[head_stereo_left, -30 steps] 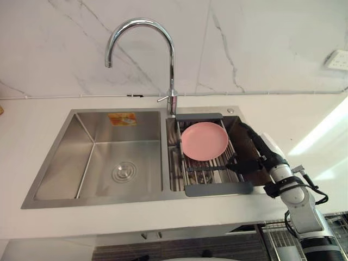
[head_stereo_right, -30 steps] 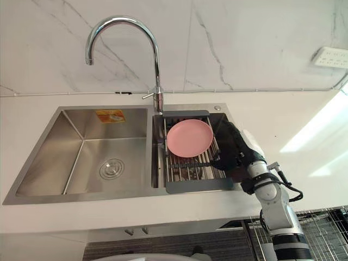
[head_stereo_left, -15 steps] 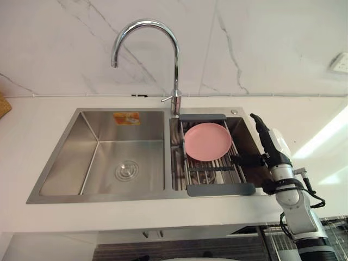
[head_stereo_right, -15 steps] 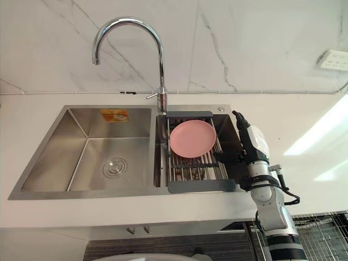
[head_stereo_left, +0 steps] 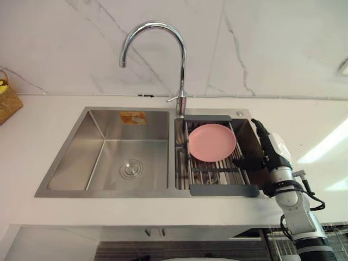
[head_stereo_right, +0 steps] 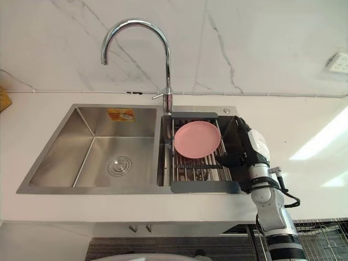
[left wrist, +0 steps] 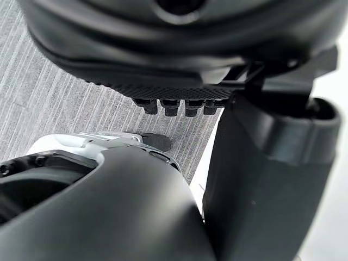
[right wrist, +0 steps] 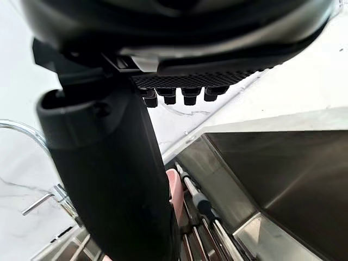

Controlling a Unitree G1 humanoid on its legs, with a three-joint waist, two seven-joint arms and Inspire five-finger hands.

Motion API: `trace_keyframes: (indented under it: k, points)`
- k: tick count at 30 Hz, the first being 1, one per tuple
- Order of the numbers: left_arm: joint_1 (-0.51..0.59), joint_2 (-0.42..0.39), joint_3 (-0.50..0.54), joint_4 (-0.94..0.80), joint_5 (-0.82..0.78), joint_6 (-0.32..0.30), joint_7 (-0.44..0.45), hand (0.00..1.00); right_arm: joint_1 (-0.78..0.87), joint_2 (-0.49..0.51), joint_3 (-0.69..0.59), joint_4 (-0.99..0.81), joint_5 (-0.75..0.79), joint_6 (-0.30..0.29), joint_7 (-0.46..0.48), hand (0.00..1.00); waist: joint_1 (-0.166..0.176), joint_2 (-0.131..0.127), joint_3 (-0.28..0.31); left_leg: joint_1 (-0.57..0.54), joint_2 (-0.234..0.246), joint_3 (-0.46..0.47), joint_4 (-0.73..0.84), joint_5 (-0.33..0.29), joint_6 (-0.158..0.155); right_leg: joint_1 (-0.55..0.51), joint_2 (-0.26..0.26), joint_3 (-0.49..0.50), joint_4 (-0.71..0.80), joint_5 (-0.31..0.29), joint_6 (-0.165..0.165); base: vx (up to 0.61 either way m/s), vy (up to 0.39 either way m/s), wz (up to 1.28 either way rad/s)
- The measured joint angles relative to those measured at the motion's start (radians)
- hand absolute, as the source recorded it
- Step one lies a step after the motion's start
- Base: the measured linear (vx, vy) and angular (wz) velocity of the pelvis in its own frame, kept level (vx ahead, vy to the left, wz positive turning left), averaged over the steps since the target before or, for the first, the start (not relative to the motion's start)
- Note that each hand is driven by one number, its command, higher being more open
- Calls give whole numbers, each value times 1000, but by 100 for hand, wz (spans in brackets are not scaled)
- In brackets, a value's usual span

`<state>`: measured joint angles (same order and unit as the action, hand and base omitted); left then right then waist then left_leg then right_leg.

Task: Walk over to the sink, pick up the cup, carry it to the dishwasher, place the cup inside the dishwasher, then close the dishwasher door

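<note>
Cup not discernible anywhere, right hand unclenched with straight fingers at 3 o'clock edge of stainless steel double sink, round pink plate on grey-framed wire rack at hand's 9 o'clock, curved chrome tap at 11 o'clock, left hand relaxed above grey floor

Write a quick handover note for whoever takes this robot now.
Right hand: open, empty, at the right edge of the sink, beside the rack holding a pink plate.
Left hand: open, empty, above the floor.
Done: robot stands at the sink.
Left: pick up the cup, carry it to the dishwasher, place it inside, close the door.
</note>
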<state>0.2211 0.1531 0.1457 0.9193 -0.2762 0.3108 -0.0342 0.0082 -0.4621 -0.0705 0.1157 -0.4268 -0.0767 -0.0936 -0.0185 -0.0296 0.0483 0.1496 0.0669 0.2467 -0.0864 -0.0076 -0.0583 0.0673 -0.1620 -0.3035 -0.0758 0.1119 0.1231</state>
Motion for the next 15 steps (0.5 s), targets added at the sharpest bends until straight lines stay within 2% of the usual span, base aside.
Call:
trace_keyframes:
  k: [15]
  points:
    - [0,1,1,-5,2,4,-16,100,-41,11,42,78,-50,1,-10,100,5,0,-3,-13,-3,-29,0,13,3,3,-5,-28,0,0,0,-40,-21,6]
